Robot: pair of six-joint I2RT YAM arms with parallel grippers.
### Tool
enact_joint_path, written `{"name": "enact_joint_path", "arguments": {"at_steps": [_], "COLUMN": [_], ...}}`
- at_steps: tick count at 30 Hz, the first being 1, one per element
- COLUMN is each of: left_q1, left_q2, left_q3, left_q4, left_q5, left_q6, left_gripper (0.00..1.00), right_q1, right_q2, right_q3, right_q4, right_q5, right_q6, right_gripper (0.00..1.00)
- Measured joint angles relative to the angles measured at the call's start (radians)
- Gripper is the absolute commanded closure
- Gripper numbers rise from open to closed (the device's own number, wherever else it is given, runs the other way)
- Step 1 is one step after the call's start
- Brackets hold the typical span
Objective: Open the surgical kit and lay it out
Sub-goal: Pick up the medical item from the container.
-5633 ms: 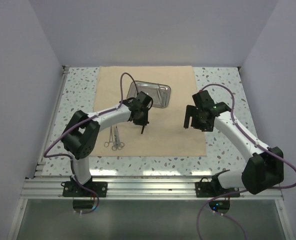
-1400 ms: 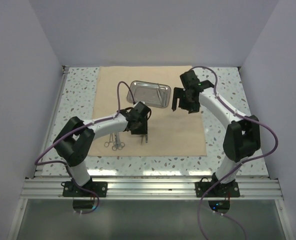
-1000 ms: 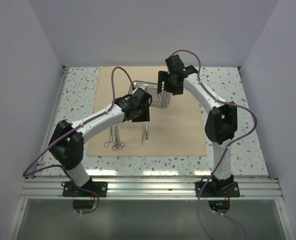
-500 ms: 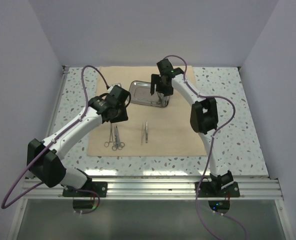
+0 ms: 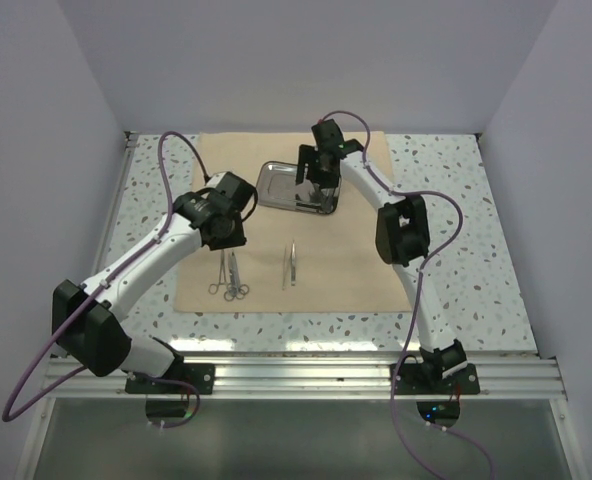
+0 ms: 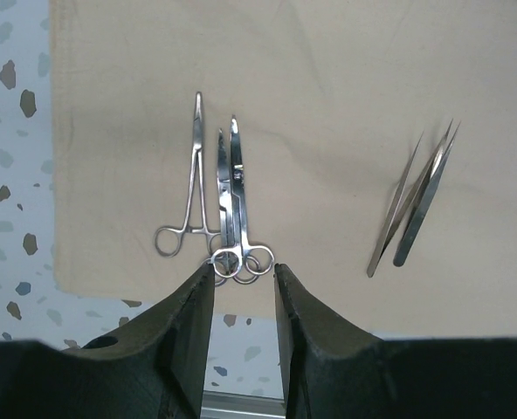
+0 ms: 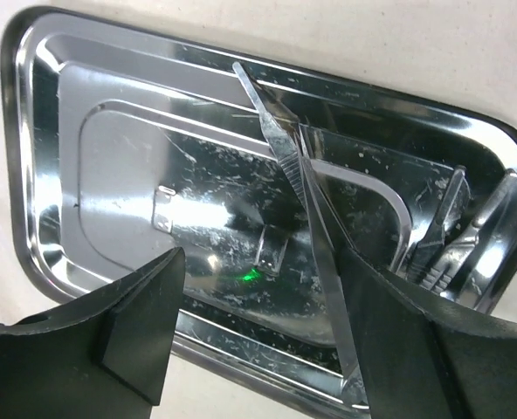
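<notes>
Leftmost, the left claw [image 6: 241,274] hangs open and empty above the ring handles of the scissor-like instruments [image 6: 224,196] on the cloth wrap [image 6: 328,78], with the tweezers [image 6: 420,199] to their right. Further right, the right claw [image 7: 257,266] stands open over the steel tray [image 7: 110,140], which holds thin instruments [image 7: 304,179].

Open cloth [image 5: 361,255] right of the tweezers [image 5: 290,266], free pass there. The scissor clamps [image 5: 232,276] lie near on their left; right gripper [image 5: 312,188] hangs over tray [image 5: 274,186], covering its right end
</notes>
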Motion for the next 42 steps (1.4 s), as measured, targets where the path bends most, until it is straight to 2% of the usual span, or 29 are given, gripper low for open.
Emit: {"name": "enact_joint_path", "arguments": {"at_steps": [3, 12, 15, 20, 21, 23, 34, 42], "left_q1": [0.005, 0.014, 0.014, 0.014, 0.015, 0.015, 0.019, 0.019], "left_q2": [0.0, 0.0, 0.0, -0.001, -0.004, -0.009, -0.031, -0.059], "left_q3": [0.0, 0.0, 0.0, -0.002, -0.006, -0.013, -0.025, -0.025], "left_q4": [-0.007, -0.01, -0.012, -0.022, -0.022, -0.028, -0.03, -0.022], "left_q5": [-0.008, -0.018, -0.018, -0.018, -0.018, -0.018, -0.018, -0.017], "left_q6": [0.0, 0.0, 0.0, 0.0, 0.0, 0.0, 0.0, 0.0], "left_gripper": [0.63, 0.63, 0.64, 0.63, 0.63, 0.64, 0.64, 0.64], "right_q1": [0.0, 0.006, 0.006, 0.006, 0.006, 0.007, 0.01, 0.008], "right_q2": [0.007, 0.003, -0.005, -0.007, -0.007, -0.007, -0.021, -0.071], "right_q3": [0.003, -0.03, -0.052, -0.065, -0.066, -0.066, -0.065, -0.09], "right_q4": [0.021, 0.055, 0.073, 0.087, 0.088, 0.089, 0.058, 0.073], "right_q5": [-0.003, 0.043, 0.051, 0.066, 0.066, 0.064, 0.005, -0.209], "right_q6": [0.004, -0.002, -0.005, -0.006, -0.005, -0.005, -0.004, 0.058], "right_gripper": [0.28, 0.51, 0.61, 0.87, 0.95, 1.0, 1.0, 1.0]}}
